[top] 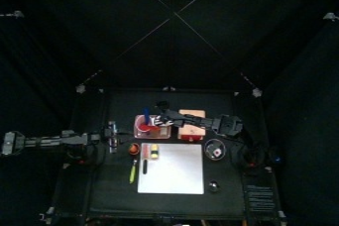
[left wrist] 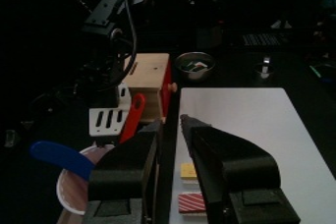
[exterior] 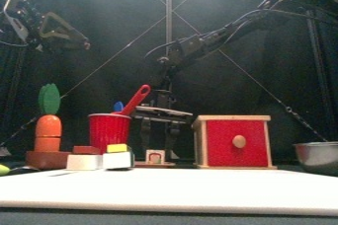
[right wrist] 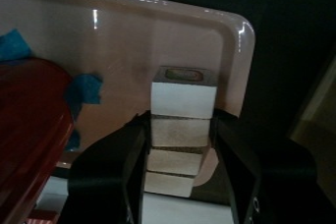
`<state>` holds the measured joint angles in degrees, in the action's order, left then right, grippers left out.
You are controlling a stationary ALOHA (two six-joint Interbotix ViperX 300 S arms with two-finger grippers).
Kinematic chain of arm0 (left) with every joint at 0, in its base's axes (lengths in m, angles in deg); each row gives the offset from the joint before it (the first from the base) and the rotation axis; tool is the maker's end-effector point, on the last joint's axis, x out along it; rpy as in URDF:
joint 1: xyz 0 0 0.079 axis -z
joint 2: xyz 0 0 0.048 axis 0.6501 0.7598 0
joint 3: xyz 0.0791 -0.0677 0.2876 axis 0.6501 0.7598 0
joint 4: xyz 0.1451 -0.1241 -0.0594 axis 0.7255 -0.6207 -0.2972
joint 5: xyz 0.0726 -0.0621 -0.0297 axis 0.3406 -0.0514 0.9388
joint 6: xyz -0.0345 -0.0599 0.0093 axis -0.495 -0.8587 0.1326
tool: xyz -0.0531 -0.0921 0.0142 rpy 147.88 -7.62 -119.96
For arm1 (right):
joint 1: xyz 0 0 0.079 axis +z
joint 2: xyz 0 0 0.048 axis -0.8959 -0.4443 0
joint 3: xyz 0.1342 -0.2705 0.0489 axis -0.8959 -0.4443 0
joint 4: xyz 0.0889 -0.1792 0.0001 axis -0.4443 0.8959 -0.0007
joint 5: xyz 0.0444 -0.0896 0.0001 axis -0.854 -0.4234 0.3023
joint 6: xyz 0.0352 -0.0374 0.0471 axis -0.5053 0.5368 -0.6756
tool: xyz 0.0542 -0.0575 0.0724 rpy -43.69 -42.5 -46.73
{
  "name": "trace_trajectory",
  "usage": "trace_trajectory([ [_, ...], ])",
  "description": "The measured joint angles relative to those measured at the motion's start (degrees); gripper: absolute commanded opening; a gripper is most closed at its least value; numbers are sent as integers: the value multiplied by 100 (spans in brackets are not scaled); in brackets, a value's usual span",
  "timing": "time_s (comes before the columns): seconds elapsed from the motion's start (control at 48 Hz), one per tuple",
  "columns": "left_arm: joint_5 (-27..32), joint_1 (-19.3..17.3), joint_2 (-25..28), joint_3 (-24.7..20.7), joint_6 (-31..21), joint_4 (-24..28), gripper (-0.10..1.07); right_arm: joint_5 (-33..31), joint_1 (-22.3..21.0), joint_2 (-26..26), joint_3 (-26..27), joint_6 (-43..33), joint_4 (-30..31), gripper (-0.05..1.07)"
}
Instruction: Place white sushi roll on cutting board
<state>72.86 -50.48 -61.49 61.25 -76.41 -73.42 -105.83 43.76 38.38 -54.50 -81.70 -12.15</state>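
The white sushi roll (right wrist: 184,95) lies on a tan-pink board (right wrist: 144,22) behind the big white cutting board (top: 172,170). In the front view the roll (exterior: 154,156) sits low between a red cup and a red box. My right gripper (right wrist: 182,120) reaches across the middle (top: 162,124) and hangs just over the roll (exterior: 156,142), open, with one jaw on each side of it. My left gripper (left wrist: 168,125) rests at the table's left side (top: 114,144), open and empty. The cutting board also shows in the front view (exterior: 169,191) and in the left wrist view (left wrist: 243,140).
A red cup (exterior: 110,130) with a red and a blue utensil stands just left of the roll, a red box (exterior: 235,140) just right. A toy carrot (exterior: 49,130), small yellowish and brown pieces (exterior: 117,148) and a metal bowl (exterior: 317,155) stand along the board's back edge.
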Motion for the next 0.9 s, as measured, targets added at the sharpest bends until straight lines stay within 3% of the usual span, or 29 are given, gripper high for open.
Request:
trace_trajectory([
  [0.271, 114, -18, 0, -88, 0, -18, 66, -299, -18, 686, 44, 132, 167, 69],
  [0.583, 123, -123, 0, -132, -18, -158, 66, -1160, 0, 1477, -114, 580, 44, 69],
  [0.771, 123, -255, 0, -132, -9, -343, 66, -1652, 431, 2013, -800, 413, -501, 69],
  [0.896, 123, -413, 44, -132, 9, -360, 66, -1556, 1020, 2276, -1538, -114, -879, 69],
])
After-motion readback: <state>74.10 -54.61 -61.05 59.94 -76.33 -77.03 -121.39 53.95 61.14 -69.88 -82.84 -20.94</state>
